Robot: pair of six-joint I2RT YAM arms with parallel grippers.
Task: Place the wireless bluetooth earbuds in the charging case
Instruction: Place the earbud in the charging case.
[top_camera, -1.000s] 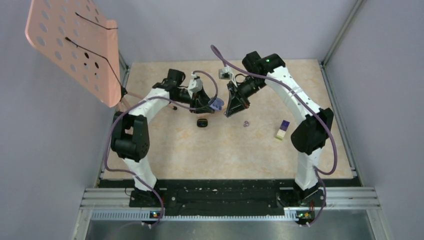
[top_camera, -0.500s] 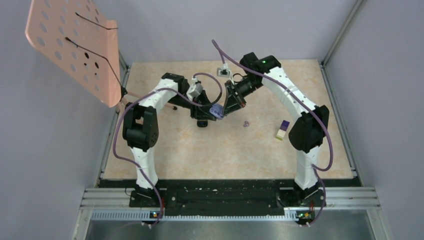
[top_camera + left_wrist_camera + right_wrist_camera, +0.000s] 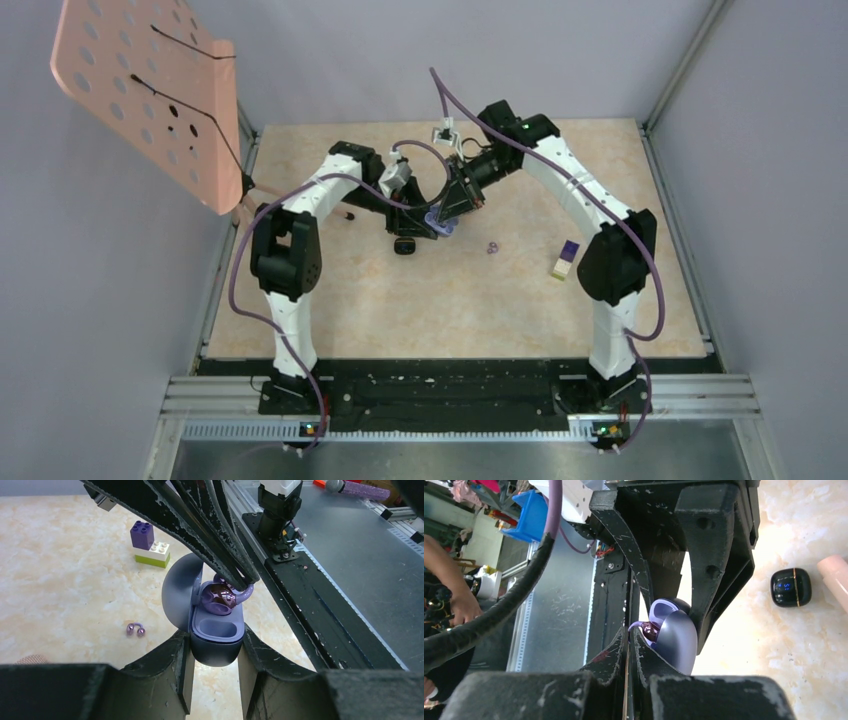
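Observation:
My left gripper [image 3: 215, 641] is shut on the open purple charging case [image 3: 216, 650], holding it above the table with the lid up; it also shows in the top view [image 3: 432, 224]. My right gripper [image 3: 631, 630] is shut on the thin hook of a glossy purple earbud [image 3: 218, 599], which sits at the case's far slot. The near slot [image 3: 218, 629] is empty. The earbud [image 3: 650, 630] and case [image 3: 676, 642] also show in the right wrist view. A second purple earbud [image 3: 135, 629] lies loose on the table [image 3: 491, 247].
A closed black case [image 3: 404, 246] lies just below the grippers and also shows in the right wrist view [image 3: 791, 587]. A purple-and-cream block [image 3: 565, 259] stands at the right. A pink perforated board [image 3: 150, 90] hangs over the left rear corner.
Both arms have closed in on each other. The left gripper carried the case to the right, and the right gripper moved a little left until its earbud met the open case.

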